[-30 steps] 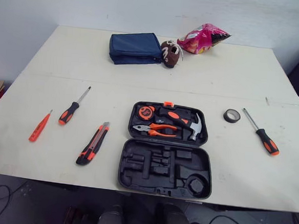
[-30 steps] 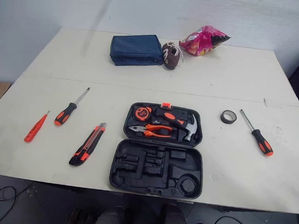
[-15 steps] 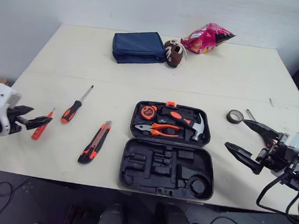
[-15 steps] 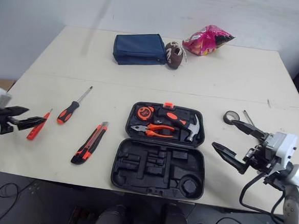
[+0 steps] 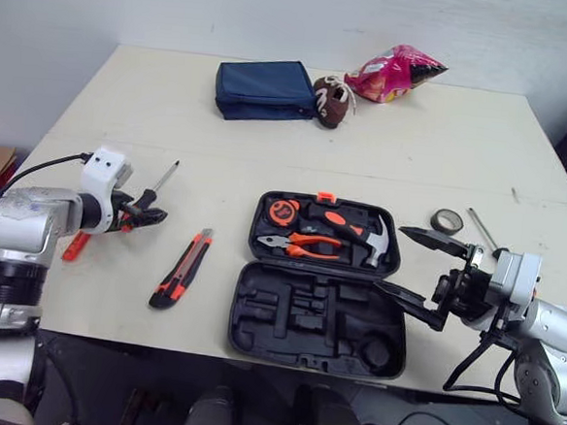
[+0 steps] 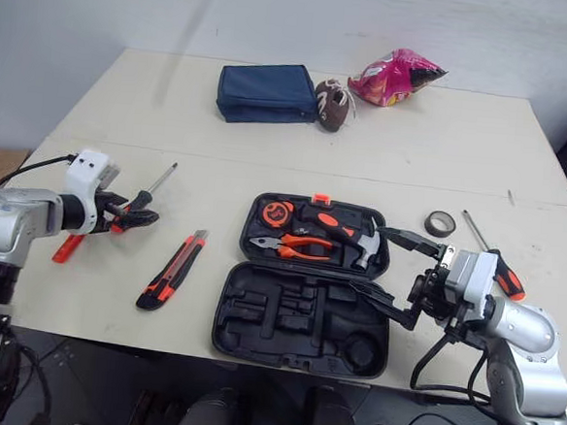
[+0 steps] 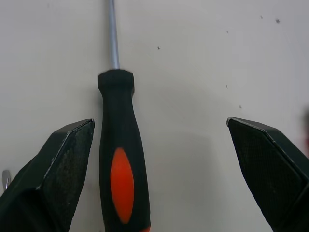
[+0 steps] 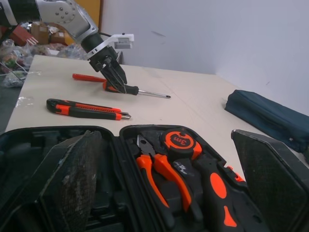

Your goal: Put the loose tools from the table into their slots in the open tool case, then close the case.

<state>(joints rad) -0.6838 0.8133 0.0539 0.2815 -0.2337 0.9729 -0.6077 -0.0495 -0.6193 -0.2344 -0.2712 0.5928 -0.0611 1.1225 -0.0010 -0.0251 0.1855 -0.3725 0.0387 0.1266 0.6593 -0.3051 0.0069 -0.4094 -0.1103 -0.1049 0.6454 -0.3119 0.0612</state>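
Lying open at the front of the pale table [image 5: 434, 145], black tool case [image 5: 248, 335] with orange-handled pliers [image 5: 301, 243], hammer [image 5: 374, 246] and tape measure [image 5: 280, 210] seated in its far half. Spread wide at its right end, right gripper [image 8: 162, 135], empty. Straddling the black-and-orange screwdriver [image 7: 120, 159] left of the case, left gripper [image 7: 159, 122], wide open, holding nothing
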